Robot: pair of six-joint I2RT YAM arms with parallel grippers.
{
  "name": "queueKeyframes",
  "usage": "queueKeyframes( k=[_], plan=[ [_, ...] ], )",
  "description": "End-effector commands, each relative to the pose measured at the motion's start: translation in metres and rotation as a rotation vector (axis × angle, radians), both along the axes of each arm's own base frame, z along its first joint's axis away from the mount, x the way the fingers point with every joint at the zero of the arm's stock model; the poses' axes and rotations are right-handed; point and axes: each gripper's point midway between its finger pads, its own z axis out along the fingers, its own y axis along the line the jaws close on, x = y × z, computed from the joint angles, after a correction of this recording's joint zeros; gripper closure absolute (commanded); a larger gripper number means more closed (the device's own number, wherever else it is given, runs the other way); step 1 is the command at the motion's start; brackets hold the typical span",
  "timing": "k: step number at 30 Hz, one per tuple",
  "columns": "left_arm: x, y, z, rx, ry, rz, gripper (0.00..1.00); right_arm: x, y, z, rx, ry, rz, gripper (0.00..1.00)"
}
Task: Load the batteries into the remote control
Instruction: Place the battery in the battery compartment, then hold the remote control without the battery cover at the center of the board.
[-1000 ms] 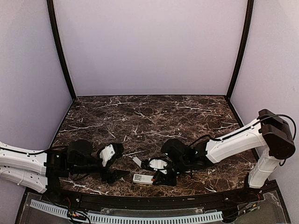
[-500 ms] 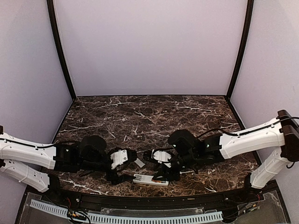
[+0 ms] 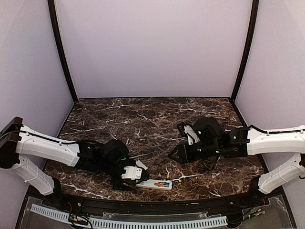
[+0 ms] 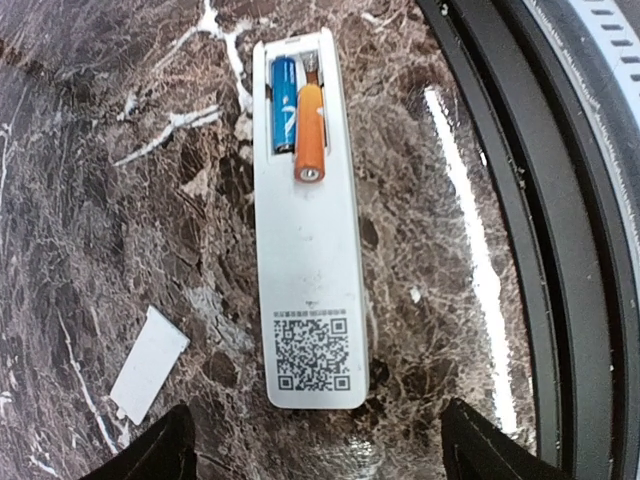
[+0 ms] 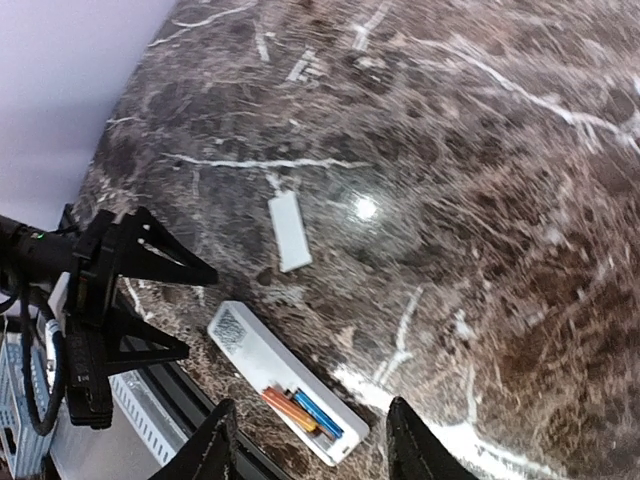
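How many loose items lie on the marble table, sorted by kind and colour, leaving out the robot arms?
Remote control: 1
Blue battery: 1
Orange battery: 1
White flat panel: 1
Total: 4

Lab test booth: plain lilac walls [image 3: 152, 47], marble tabletop [image 3: 143, 119].

Dark brown counter [image 3: 152, 119] with white marble veining, glossy (catches a small round glare spot [image 5: 365, 207] in the right wrist view). Closed in by plain pale lilac walls: back wall [image 3: 152, 47], left wall [image 3: 24, 71], right wall [image 3: 281, 62]. At the back corners, two black posts [image 3: 62, 52], leaning outward toward the top. Along the near edge, a black rail [image 3: 152, 204], with a white slotted strip [image 3: 128, 222] below it in the top view.
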Motion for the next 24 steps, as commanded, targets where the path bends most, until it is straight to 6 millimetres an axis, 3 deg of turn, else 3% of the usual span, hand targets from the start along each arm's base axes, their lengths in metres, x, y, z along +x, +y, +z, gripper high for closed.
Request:
queueKeyframes(
  k=[1,4,7,11,17,24],
  plan=[
    [-0.003,0.003,-0.008,0.034,0.06,-0.034,0.18,-0.008,-0.035,-0.035,-0.152,0.149,-0.23,0.48],
    [-0.004,0.005,-0.013,0.051,0.078,-0.028,0.18,-0.015,-0.049,-0.055,-0.271,0.186,-0.27,0.42],
    [-0.003,0.004,-0.016,0.065,0.081,-0.022,0.19,-0.01,-0.057,-0.06,-0.345,0.154,-0.313,0.38],
    [-0.003,0.002,-0.022,0.105,0.117,-0.011,0.24,0.008,-0.064,-0.051,-0.391,0.064,-0.369,0.33],
    [-0.001,0.001,-0.032,0.15,0.144,0.019,0.32,0.02,-0.057,-0.034,-0.343,0.013,-0.375,0.05],
    [0.001,-0.002,-0.041,0.191,0.139,0.076,0.45,0.018,-0.061,-0.031,-0.227,0.027,-0.385,0.01]
  ],
)
